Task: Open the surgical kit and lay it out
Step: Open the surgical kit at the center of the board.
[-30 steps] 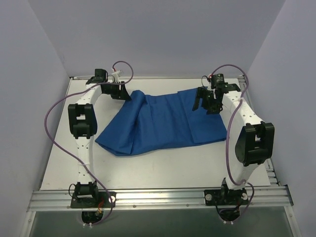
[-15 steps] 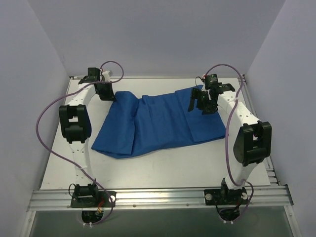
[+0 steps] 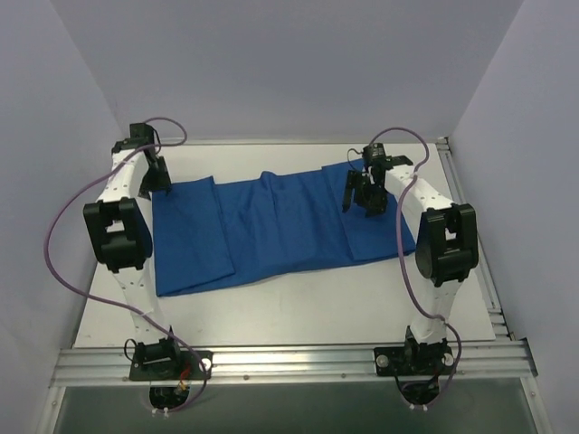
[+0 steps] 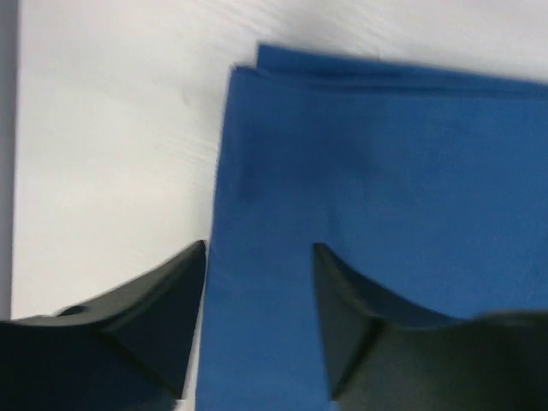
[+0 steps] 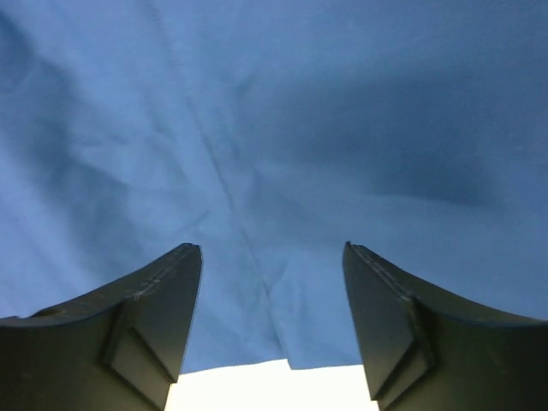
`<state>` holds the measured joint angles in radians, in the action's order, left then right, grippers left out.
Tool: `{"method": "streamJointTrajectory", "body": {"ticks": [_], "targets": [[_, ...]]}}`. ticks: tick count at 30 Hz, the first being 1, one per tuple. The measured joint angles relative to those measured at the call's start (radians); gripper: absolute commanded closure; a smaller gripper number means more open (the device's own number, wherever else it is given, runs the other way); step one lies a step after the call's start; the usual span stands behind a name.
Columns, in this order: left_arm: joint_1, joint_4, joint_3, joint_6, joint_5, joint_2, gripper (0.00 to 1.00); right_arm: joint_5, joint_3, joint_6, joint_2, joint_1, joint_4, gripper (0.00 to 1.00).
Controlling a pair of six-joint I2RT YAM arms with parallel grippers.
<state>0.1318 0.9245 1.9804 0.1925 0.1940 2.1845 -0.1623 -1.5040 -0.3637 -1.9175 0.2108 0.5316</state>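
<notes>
Bright, even overhead light; soft shadows; left wrist view blurred.

Plain pale lavender walls (image 3: 289,63) enclose a white counter (image 3: 298,307) on three sides; an aluminium rail (image 3: 289,362) runs along its near edge.

cloth wrap (image 3: 271,231) lay on the table (image 3: 298,312), spread left to right across its middle. left gripper (image 3: 159,181) hung over its far left corner, right gripper (image 3: 362,203) over its right end.

One blue cloth wrap (image 3: 271,231) — two hands: left hand (image 3: 156,175), right hand (image 3: 362,195) — one table (image 3: 317,307).
</notes>
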Motion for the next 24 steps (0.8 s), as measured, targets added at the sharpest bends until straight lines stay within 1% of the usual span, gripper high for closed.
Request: {"method": "streamJointTrajectory", "body": {"ticks": [1,2,3,4,5,7,10,11,14,17,20,24], "targets": [[-0.011,0.006,-0.036,0.011,-0.003,-0.021,0.55,0.006,0.000,-0.003,-0.010,0.000,-0.002,0.37],[-0.025,0.006,-0.074,0.021,-0.006,-0.044,0.62,0.011,0.000,-0.006,-0.013,-0.001,-0.003,0.41],[-0.043,0.005,-0.116,0.025,-0.020,-0.071,0.66,0.018,0.000,-0.006,-0.019,-0.002,-0.005,0.44],[-0.063,0.005,-0.157,0.030,-0.039,-0.096,0.78,0.025,0.000,-0.010,-0.024,-0.003,-0.009,0.48],[-0.086,0.005,-0.195,0.039,-0.057,-0.119,0.84,0.031,0.001,-0.014,-0.028,-0.008,-0.014,0.52],[-0.138,-0.003,-0.264,0.045,-0.092,-0.157,0.90,0.035,0.019,-0.031,-0.030,-0.013,-0.042,0.54],[-0.225,-0.005,-0.322,0.066,-0.140,-0.162,0.89,0.034,0.073,-0.056,-0.031,-0.031,-0.085,0.54],[-0.248,-0.005,-0.325,0.070,-0.156,-0.151,0.86,0.035,0.094,-0.065,-0.032,-0.038,-0.092,0.54],[-0.280,0.016,-0.280,0.082,-0.196,-0.072,0.85,0.033,0.166,-0.093,-0.035,-0.059,-0.120,0.54],[-0.275,0.043,-0.172,0.084,-0.219,0.053,0.80,0.011,0.209,-0.124,-0.021,-0.081,-0.172,0.54],[-0.264,0.106,-0.057,0.079,-0.245,0.123,0.78,-0.016,0.272,-0.163,0.017,-0.093,-0.238,0.53],[-0.261,0.244,0.186,0.053,-0.280,0.266,0.77,-0.063,0.359,-0.222,0.063,-0.116,-0.337,0.53]]}}
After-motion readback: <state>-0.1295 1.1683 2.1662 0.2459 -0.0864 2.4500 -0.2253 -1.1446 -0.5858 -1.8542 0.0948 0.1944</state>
